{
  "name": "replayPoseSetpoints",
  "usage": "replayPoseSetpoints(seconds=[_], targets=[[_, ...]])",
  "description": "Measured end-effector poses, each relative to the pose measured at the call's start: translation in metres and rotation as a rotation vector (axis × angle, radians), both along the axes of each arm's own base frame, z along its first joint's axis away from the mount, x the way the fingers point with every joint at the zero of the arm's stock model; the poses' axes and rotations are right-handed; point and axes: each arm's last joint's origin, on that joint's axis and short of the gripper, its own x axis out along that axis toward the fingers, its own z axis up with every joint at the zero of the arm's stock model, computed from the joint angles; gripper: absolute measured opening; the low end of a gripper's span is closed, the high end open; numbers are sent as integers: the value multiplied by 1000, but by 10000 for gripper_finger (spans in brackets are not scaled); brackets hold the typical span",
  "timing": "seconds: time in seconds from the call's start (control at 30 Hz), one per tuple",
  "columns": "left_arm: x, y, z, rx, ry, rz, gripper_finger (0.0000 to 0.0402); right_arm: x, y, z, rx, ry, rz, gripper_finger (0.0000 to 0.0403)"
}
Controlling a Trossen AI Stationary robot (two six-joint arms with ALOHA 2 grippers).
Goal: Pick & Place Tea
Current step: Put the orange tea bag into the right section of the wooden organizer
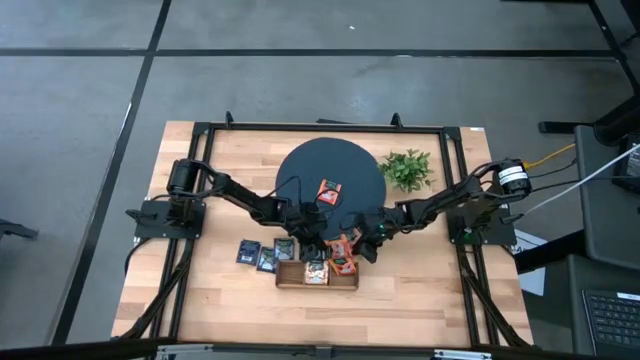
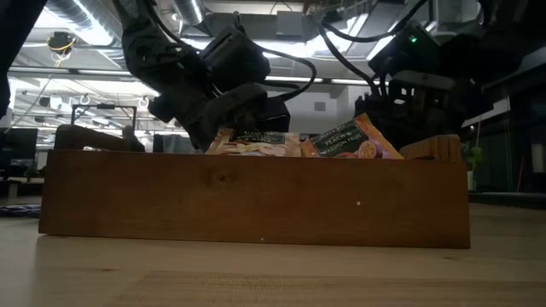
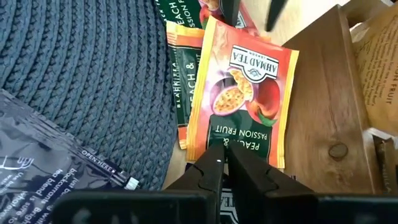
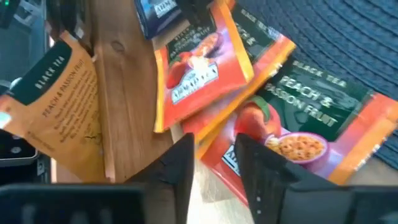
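Note:
Several tea sachets are in view. An orange-red one [image 3: 239,93] lies between the round dark mat [image 1: 300,175] and the wooden tray [image 1: 316,281], overlapping other orange sachets [image 4: 298,124]. My left gripper [image 3: 224,152] is shut on its near edge. My right gripper [image 4: 214,155] hovers open over the same pile, one finger on each side of a sachet, touching nothing that I can see. Beige [image 2: 256,141] and orange [image 2: 350,136] sachets stick up out of the tray. One sachet [image 1: 328,190] lies on the mat, and three dark ones [image 1: 266,255] lie on the table left of the tray. My left gripper pinches the orange-red sachet between its two fingers at the edge [image 3: 245,146] below the words "Passion Fruit". The fingers slant down at it along its length. The sachet stays low and tilted, its far end [image 3: 249,37] resting over another sachet beside the tray wall [image 3: 323,93].
The two grippers stand close together over the gap between mat and tray. A leafy green plant [image 1: 407,168] stands right of the mat. A navy sachet [image 3: 43,162] lies beside the mat near my left gripper. Bare table [image 1: 420,290] lies right of the tray.

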Motion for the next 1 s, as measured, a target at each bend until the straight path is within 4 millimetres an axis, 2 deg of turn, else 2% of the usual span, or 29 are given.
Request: replayPoseSetpoints(seconds=[0.17, 0.33, 0.53, 0.9, 1.0], targets=[[2, 1, 1, 15, -33, 9, 15, 1, -1, 1, 0, -17, -3, 165], [3, 1, 1, 22, -53, 12, 10, 3, -1, 2, -3, -44, -4, 166], [3, 1, 2, 28, -55, 23, 3, 4, -1, 3, -7, -60, -2, 126], [3, 1, 2, 25, -58, 21, 2, 4, -1, 3, -22, -69, 14, 15], [4, 1, 2, 24, -59, 22, 2, 3, -1, 2, -22, -59, 15, 7]])
